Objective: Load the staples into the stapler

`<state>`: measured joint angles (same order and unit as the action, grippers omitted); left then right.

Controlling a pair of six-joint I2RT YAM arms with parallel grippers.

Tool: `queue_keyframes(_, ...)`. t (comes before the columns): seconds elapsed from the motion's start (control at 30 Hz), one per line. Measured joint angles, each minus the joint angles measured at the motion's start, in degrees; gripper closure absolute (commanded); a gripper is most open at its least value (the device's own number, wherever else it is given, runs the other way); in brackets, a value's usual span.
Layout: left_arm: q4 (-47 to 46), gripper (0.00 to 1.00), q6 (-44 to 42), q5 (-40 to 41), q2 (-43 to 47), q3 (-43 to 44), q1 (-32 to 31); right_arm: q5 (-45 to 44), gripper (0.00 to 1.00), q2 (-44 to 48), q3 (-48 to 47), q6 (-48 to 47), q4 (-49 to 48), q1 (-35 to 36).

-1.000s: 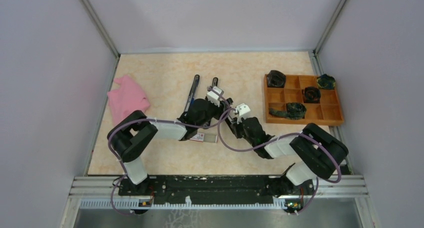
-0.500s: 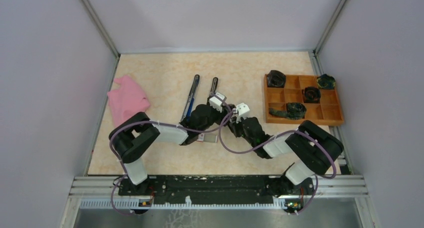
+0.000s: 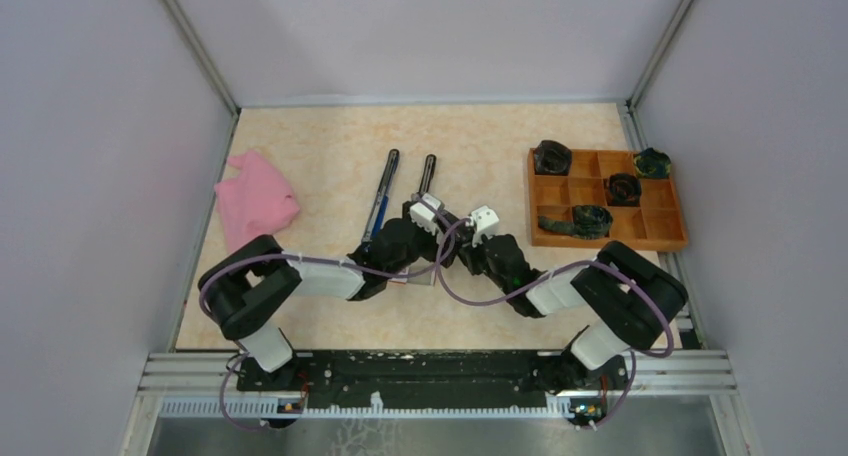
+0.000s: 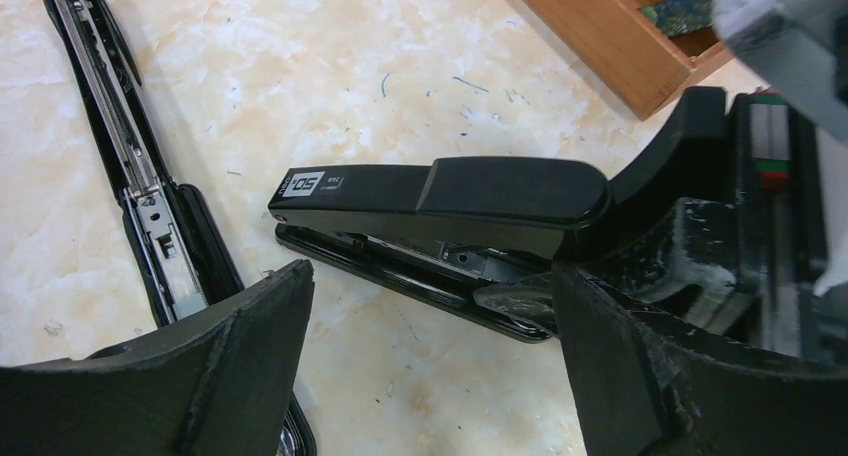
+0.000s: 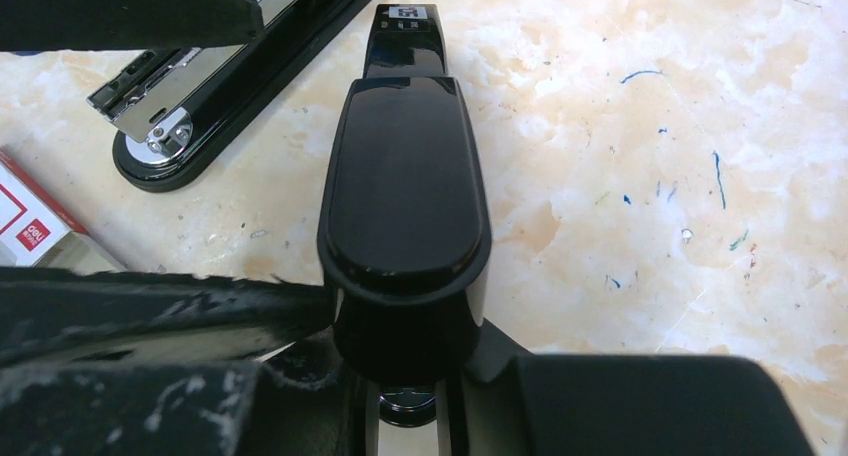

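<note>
A closed black stapler (image 4: 440, 198) lies on the marble table. My right gripper (image 5: 410, 376) is shut on its rear end, and its dark fingers (image 5: 150, 326) press against both sides. My left gripper (image 4: 430, 316) stands open at this stapler, which shows between its fingers (image 4: 235, 351). A second stapler (image 4: 110, 126) lies opened flat, its metal channel exposed. It also shows in the top view as an open stapler (image 3: 383, 191). The staples (image 5: 30, 221), a white box with red print, lie at the left edge of the right wrist view.
A wooden tray (image 3: 607, 241) with compartments holds several dark rolls at the right. A pink cloth (image 3: 255, 201) lies by the left wall. The two arms cross close together at the table's middle.
My left gripper has opened wide and drawn back toward the near edge. The right gripper and the closed stapler have stayed in place.
</note>
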<state>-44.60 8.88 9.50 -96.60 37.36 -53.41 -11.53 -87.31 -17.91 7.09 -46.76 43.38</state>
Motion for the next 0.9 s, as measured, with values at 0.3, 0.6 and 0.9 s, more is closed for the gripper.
queue_keyframes(0.3,3.41,0.00,6.80,1.81,8.22,-1.57,-0.50,0.66,0.73,3.39,0.00,1.03,4.87,0.02)
queue_keyframes(0.6,14.29,0.00,16.90,5.55,18.67,-4.59,1.05,1.07,0.48,13.60,-0.02,2.27,15.47,0.13)
queue_keyframes(0.9,24.76,0.00,26.18,3.50,27.61,-8.07,6.62,1.29,0.42,21.09,-6.69,2.36,33.48,0.11)
